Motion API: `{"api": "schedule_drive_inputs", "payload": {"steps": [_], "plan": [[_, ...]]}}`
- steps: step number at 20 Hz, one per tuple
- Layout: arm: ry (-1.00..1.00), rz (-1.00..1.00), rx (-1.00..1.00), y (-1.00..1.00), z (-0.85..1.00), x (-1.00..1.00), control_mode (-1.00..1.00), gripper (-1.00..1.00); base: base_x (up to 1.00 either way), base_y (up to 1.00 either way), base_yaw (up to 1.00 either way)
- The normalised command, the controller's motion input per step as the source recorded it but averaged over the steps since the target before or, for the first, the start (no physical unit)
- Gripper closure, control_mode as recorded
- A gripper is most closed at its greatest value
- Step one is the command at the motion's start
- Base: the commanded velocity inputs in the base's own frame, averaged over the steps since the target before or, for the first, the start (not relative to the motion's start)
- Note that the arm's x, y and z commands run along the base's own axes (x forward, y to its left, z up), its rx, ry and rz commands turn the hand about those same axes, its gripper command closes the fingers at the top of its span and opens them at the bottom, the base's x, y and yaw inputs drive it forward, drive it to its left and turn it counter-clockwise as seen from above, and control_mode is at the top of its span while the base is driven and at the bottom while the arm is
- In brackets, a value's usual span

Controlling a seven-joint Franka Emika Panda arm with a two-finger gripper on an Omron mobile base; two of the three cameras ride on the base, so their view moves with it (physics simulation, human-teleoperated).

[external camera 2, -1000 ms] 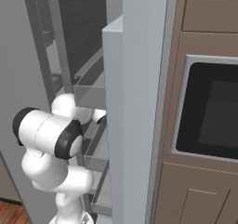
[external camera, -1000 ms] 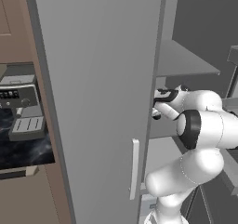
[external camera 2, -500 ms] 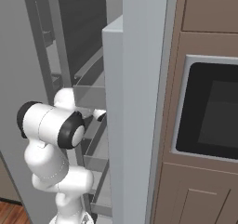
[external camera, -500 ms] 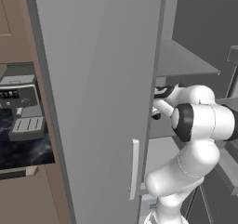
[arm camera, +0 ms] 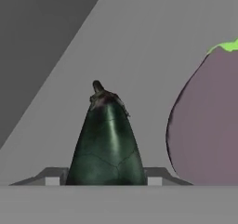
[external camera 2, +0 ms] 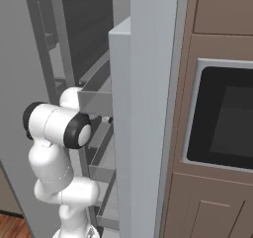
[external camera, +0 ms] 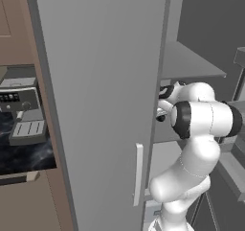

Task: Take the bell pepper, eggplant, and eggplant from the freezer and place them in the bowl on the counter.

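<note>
Left base view: the arm is reaching past the open door (external camera: 100, 105) into the freezer (external camera: 191, 64), putting the end effector (external camera: 161, 116) among the shelves where the produce is lying.

Right base view: the arm is leaning into the freezer (external camera 2: 94, 94).

Hand view: the end effector (arm camera: 106, 181) is clenching one dark eggplant (arm camera: 106, 146) between its fingertips; one paler purple eggplant (arm camera: 204, 121) is lying just beside it.

Glossy white rounded arm (external camera: 191, 163) with black joint bands.

A coffee machine (external camera: 21, 111) sits left; a built-in oven (external camera 2: 222, 118) sits right.
</note>
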Motion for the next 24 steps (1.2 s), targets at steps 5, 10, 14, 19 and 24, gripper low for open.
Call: {"api": "schedule_drive_inputs", "payload": {"steps": [5,10,14,19,24], "plan": [[0.01,0.0,0.01,0.0,-0.41,-0.71,-1.0,1.0,0.0,0.0,0.0],[0.0,0.0,0.03,0.08,-0.29,-0.92,-1.0,1.0,0.0,0.0,0.0],[-0.01,0.0,0.02,0.33,-0.01,-0.46,-1.0,1.0,0.0,0.0,0.0],[0.0,0.0,0.0,0.24,0.1,-0.38,-1.0,1.0,0.0,0.0,0.0],[0.0,0.0,0.0,0.09,0.32,-0.47,-1.0,1.0,0.0,0.0,0.0]]}}
